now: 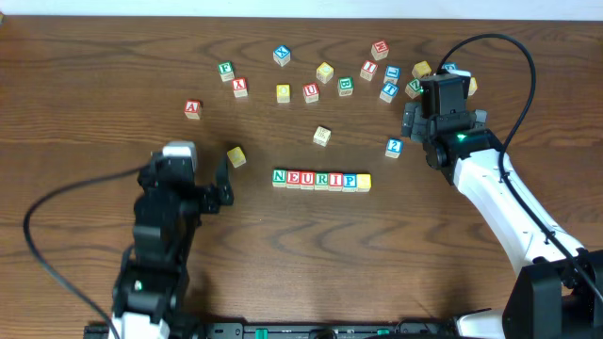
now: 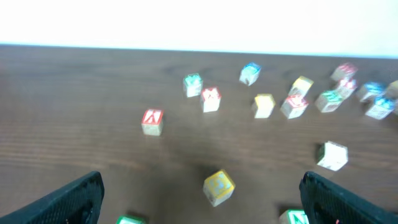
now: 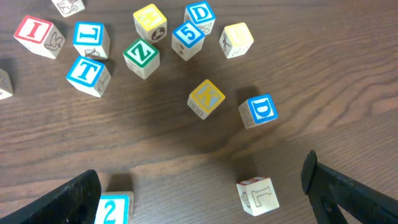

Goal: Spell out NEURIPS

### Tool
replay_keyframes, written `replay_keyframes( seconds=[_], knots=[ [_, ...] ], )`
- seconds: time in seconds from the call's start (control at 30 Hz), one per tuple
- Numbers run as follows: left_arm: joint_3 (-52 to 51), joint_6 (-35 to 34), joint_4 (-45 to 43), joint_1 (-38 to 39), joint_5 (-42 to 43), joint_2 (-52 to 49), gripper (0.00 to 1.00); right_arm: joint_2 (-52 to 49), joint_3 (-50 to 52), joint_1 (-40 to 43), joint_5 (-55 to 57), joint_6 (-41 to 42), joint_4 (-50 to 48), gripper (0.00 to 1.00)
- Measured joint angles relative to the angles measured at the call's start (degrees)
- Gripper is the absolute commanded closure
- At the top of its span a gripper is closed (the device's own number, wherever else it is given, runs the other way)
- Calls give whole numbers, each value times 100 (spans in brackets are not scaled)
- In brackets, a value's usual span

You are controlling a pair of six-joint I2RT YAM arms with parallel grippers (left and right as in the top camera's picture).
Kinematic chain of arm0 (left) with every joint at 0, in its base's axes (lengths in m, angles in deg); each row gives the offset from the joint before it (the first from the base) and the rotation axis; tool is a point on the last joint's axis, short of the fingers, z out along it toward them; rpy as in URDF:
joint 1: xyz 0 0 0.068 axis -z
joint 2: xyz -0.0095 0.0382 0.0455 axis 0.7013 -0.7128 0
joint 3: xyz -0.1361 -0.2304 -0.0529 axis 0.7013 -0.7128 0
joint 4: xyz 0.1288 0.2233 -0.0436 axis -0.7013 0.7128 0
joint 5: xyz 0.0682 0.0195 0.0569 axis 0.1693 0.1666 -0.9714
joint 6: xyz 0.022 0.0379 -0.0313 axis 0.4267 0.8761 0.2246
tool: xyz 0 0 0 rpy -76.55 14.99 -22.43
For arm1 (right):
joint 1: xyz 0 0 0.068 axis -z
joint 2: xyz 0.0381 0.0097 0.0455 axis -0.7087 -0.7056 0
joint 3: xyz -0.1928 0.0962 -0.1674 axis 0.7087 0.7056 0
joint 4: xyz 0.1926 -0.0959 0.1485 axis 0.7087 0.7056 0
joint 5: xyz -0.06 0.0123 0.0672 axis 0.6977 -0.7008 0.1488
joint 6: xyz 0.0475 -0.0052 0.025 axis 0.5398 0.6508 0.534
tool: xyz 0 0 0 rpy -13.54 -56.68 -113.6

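— Overhead, entries?
— Row of seven cubes, N-E-U-R-I-P plus a yellow face, mid-table. Left gripper just beside a yellow cube; right gripper over loose cubes, far right.
— Left wrist?
— Fingers spread wide, holding nothing.
— Right wrist?
— The same: wide, empty, above a K cube.
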Motion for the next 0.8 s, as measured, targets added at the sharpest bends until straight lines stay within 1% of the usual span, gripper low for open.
replay_keyframes(
  seconds=[0.1,0.2,0.43,0.63,0.8],
  knots=[
    [-551,164,-492,22,190,634,1,0,0,0,0,0,0,1],
    [-957,315,-767,22,391,1172,1,0,0,0,-2,0,2,1],
    [-1532,442,-772,22,695,2076,1,0,0,0,0,0,2,1],
    [-1976,457,-780,15,776,2787,1,0,0,0,0,0,2,1],
    [-2245,459,-739,-66,907,3112,1,0,0,0,0,0,4,1]
  ],
)
